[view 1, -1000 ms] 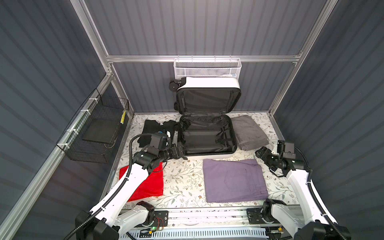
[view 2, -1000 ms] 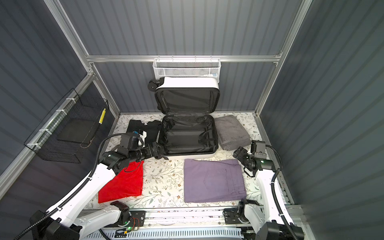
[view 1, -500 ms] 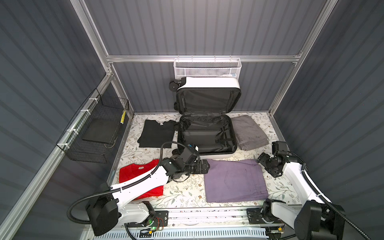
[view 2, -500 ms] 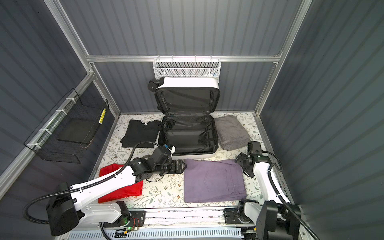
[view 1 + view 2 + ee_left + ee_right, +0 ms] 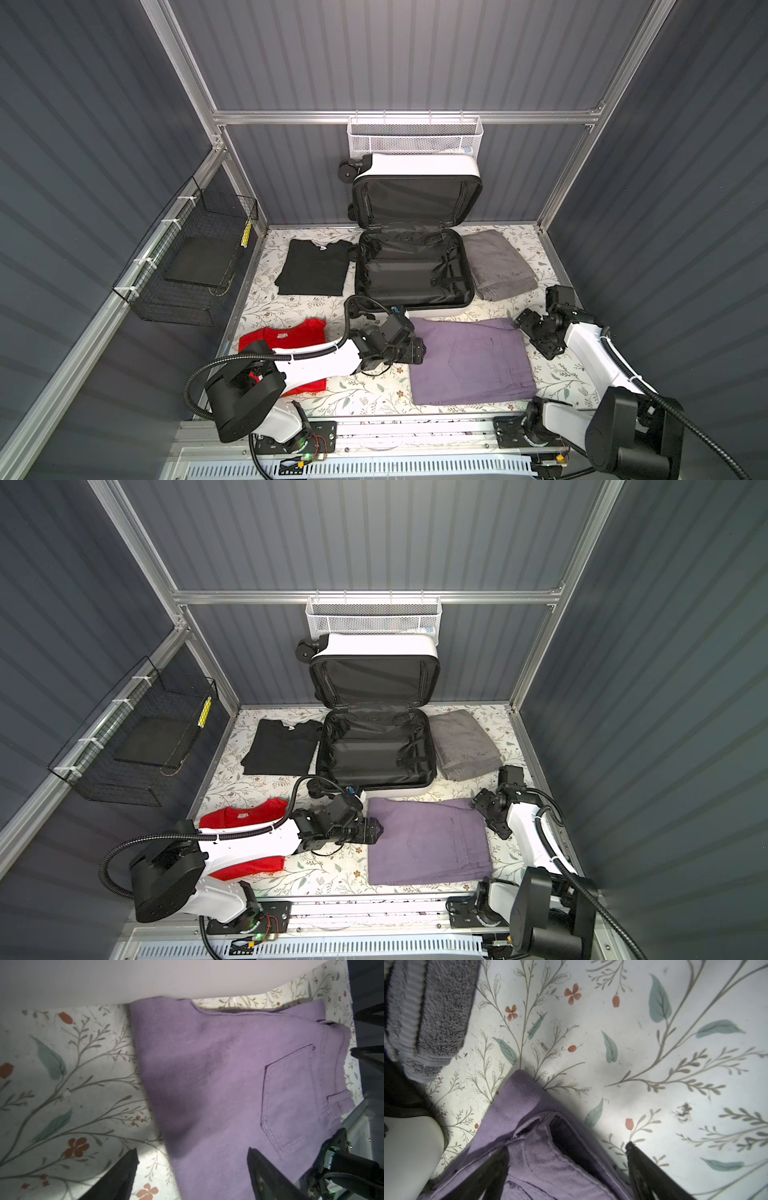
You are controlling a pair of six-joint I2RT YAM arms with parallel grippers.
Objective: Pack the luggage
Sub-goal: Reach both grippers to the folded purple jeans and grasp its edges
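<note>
Luggage (image 5: 411, 272): we see a rounded white hard shell, open, black-lined, at the back of the floral tabletop (image 5: 299, 309).
Left fingers (image 5: 122, 1172): apart, straddling the edge of purple twill trousers (image 5: 218, 1084).
Right fingers (image 5: 645, 1169): apart around a trouser corner.

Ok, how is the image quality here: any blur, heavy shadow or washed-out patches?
Left wrist view: a dark shadow lies across the purple trousers; the white luggage is a blurred, featureless band. Right wrist view: the floral mat is brightly lit, with shadow beside the trouser corner; the grey towel is slightly soft. Both top views: even light, sharp.
</note>
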